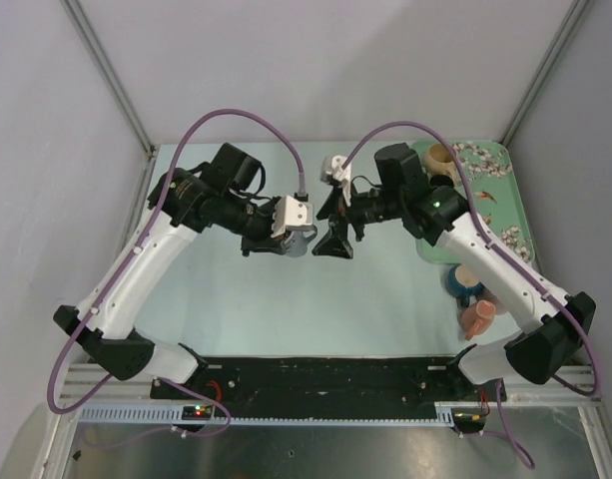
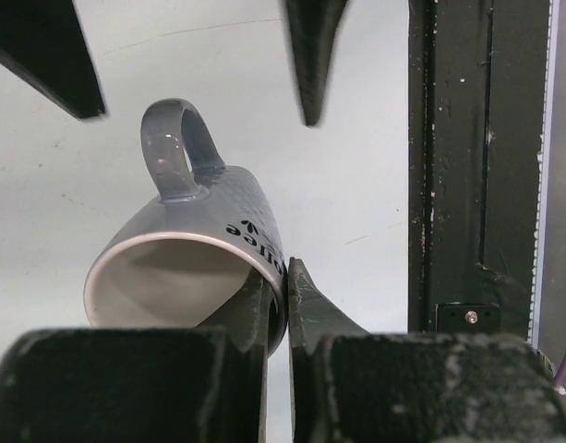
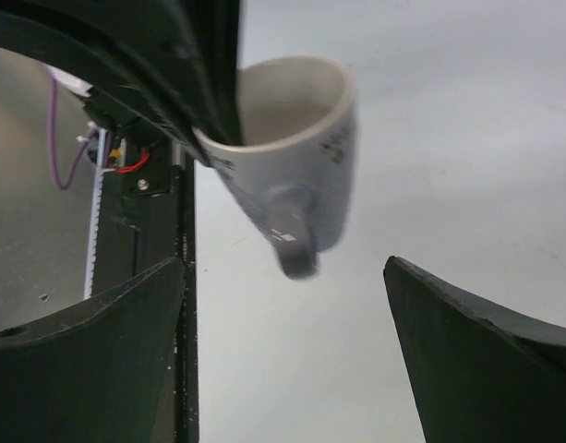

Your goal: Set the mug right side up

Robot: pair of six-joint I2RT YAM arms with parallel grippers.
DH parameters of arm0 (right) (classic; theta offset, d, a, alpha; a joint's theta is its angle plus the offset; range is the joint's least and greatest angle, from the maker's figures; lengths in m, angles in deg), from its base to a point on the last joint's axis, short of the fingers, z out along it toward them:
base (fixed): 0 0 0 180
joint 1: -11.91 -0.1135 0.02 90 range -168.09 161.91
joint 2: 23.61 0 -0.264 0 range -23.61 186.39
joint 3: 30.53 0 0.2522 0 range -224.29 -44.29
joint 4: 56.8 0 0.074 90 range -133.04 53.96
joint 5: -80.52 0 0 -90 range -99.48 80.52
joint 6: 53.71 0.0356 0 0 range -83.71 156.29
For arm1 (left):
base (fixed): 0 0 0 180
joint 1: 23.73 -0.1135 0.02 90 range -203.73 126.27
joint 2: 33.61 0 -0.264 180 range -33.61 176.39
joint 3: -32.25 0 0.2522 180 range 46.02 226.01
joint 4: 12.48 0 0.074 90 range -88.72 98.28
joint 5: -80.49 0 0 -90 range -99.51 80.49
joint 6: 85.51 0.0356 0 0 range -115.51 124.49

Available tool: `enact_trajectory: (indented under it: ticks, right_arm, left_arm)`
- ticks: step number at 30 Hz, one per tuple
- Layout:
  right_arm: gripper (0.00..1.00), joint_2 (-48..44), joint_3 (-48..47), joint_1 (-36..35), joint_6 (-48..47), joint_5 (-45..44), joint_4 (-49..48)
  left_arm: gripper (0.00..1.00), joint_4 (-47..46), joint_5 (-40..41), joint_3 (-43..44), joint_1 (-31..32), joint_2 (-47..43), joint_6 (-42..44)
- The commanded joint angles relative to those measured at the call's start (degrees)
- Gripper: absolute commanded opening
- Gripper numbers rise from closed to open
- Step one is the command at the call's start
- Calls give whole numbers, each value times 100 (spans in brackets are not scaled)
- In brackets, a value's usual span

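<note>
A grey mug (image 2: 195, 245) with a white inside and black lettering hangs tilted on its side above the table, handle pointing away from my left gripper. My left gripper (image 2: 284, 295) is shut on the mug's rim, one finger inside the mouth and one outside. In the top view the mug (image 1: 299, 242) sits at mid-table between both grippers. My right gripper (image 1: 333, 239) is open and empty, facing the mug from the right. In the right wrist view the mug (image 3: 296, 157) shows blurred beyond my open right gripper (image 3: 284, 318), its handle toward it.
A floral green tray (image 1: 505, 200) with a beige cup (image 1: 440, 158) lies at the back right. Blue and pink cups (image 1: 472, 299) stand near the right arm's base. A black rail (image 1: 315, 374) runs along the near table edge.
</note>
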Motion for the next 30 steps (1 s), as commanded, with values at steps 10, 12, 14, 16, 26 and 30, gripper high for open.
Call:
enact_trajectory:
  ticks: [10,12,14,16,26,30]
  right_arm:
    - [69,850,-1011,-611,-726,-75,638]
    - [61,997,-1210,-662,-847,-157,887]
    - [59,1124,-1379,-714,-976,-250,1142]
    - [55,1213,-1504,-736,-1089,-359,1358]
    - [55,1595,-2171,-795,-1640,-879,2564]
    - [69,1462,-2132,-739,-1545,-892,2500]
  left_arm:
    - [0,1057,-18,52,173,-203,202]
    - [0,1061,28,89,184,-201,223]
    - [0,1062,77,133,187,-187,246]
    - [0,1061,171,151,201,-186,296]
    - [0,1133,521,101,203,-128,476]
    - [0,1140,569,38,206,-124,480]
